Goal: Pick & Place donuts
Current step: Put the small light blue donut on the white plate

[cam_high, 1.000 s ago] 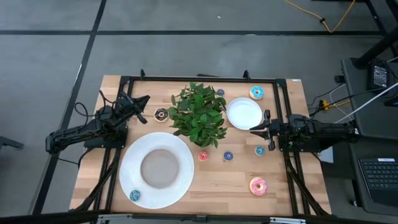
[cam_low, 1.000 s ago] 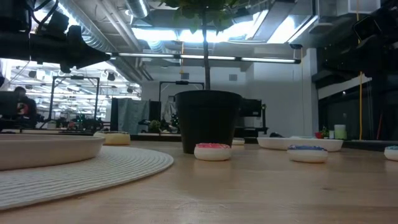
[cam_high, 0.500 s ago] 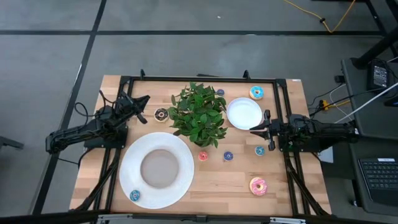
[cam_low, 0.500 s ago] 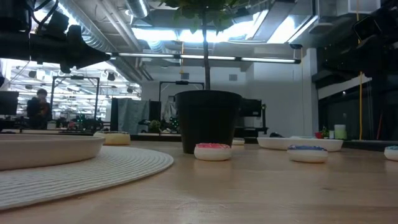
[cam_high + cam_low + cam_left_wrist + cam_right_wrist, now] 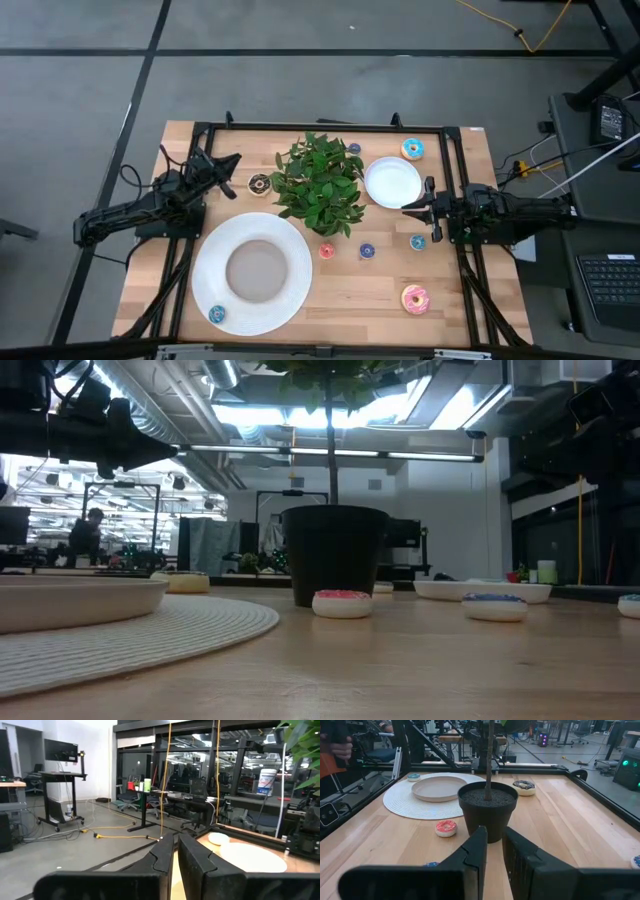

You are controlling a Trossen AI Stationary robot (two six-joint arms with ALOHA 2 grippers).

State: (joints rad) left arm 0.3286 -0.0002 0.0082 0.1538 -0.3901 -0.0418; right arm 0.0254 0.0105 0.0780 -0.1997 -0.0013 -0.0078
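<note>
The donuts lie scattered on the wooden table. The chocolate donut (image 5: 259,184) sits left of the plant, the light-blue donut (image 5: 412,149) at the far right, and the pink donut (image 5: 415,298) at the near right. Tiny donuts: red (image 5: 327,251), blue (image 5: 367,251), teal (image 5: 417,241), and a blue one (image 5: 216,314) on the mat. My left gripper (image 5: 232,160) hovers shut at the table's left, above the surface. My right gripper (image 5: 410,207) hovers slightly open at the right, beside the small plate. Neither has anything between its fingers.
A potted plant (image 5: 320,185) stands mid-table, its black pot (image 5: 487,810) straight ahead of my right gripper (image 5: 494,832). A small white plate (image 5: 392,182) lies right of it. A large white mat with a plate (image 5: 252,272) fills the near left. A black frame (image 5: 330,127) edges the table.
Both arms and all the donuts have kept still. Only a person far off in the room behind the table has walked toward the right in the low view.
</note>
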